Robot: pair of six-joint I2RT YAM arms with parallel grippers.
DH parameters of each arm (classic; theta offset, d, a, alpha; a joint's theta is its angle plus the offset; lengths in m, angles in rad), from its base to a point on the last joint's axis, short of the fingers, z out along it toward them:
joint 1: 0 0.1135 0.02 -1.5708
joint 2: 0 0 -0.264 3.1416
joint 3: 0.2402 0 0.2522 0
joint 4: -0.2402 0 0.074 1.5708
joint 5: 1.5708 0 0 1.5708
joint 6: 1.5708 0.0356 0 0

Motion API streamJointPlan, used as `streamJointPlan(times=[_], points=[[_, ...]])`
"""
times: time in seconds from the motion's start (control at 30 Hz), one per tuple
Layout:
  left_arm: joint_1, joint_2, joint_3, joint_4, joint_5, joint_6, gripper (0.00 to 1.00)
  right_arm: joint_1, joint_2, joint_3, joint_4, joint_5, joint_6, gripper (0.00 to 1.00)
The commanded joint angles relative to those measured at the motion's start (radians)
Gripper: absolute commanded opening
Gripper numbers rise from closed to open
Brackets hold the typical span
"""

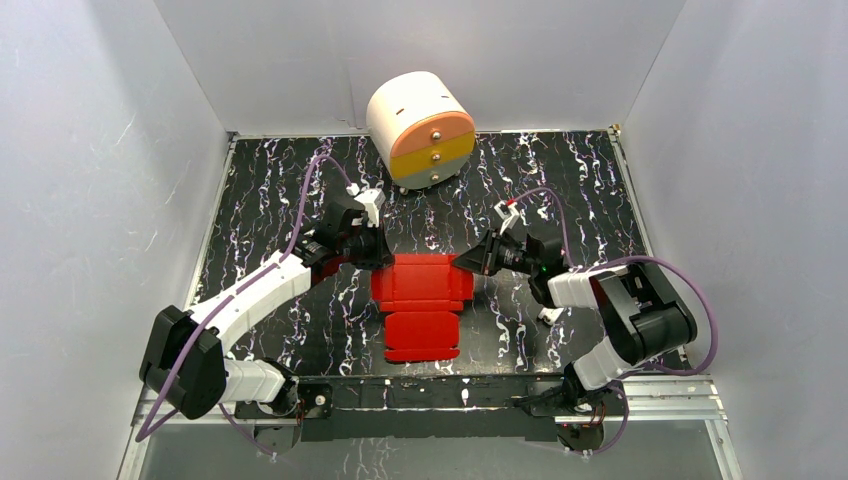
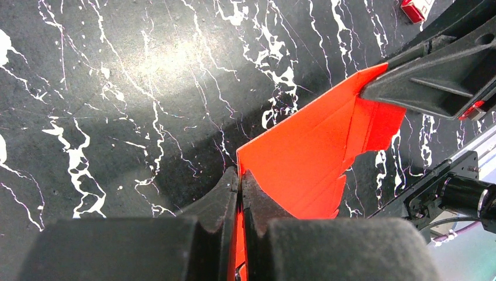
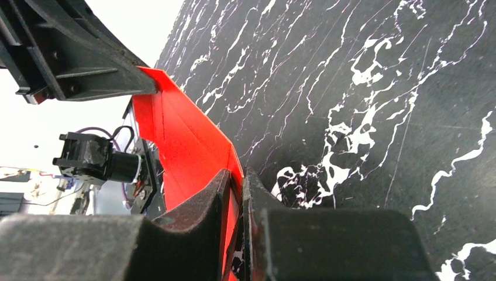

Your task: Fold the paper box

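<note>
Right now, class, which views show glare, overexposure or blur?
Left wrist: soft glare on the black table, the left claw blurred up close. Right wrist: the upper left corner washed out white. Top external: evenly lit, the paper box sharp.

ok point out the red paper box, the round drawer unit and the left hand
paper box (image 1: 422,285), top view, middle panel
drawer unit (image 1: 438,146), top view, front face
left hand (image 2: 240,175), left wrist view, between its fingertips
</note>
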Motion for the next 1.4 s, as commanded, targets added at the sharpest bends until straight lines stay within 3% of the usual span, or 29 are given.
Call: streamJointPlan(times=[0.0,0.23,0.5,0.8,1.17,1.37], points=[[-0.001,-0.012,0.0,0.013,0.038,-0.017,0.02,0.009,-0.034,0.097,-0.113,0.011,-0.079,0.2],[-0.001,0.012,-0.002,0.021,0.048,-0.054,0.07,0.064,-0.078,0.268,-0.559,0.177,-0.252,0.15],[0.014,0.03,-0.018,0.021,0.016,-0.123,0.35,0.14,-0.044,0.418,-0.842,0.365,-0.381,0.14],[0.133,-0.02,-0.073,-0.025,0.018,-0.16,0.63,0.233,0.064,0.575,-1.061,0.606,-0.455,0.12],[0.137,-0.034,-0.132,-0.028,0.035,-0.192,0.71,0.321,0.267,0.796,-1.285,0.879,-0.461,0.11],[0.137,-0.039,-0.178,-0.012,0.075,-0.222,0.71,0.333,0.286,0.813,-1.259,0.877,-0.45,0.12]])
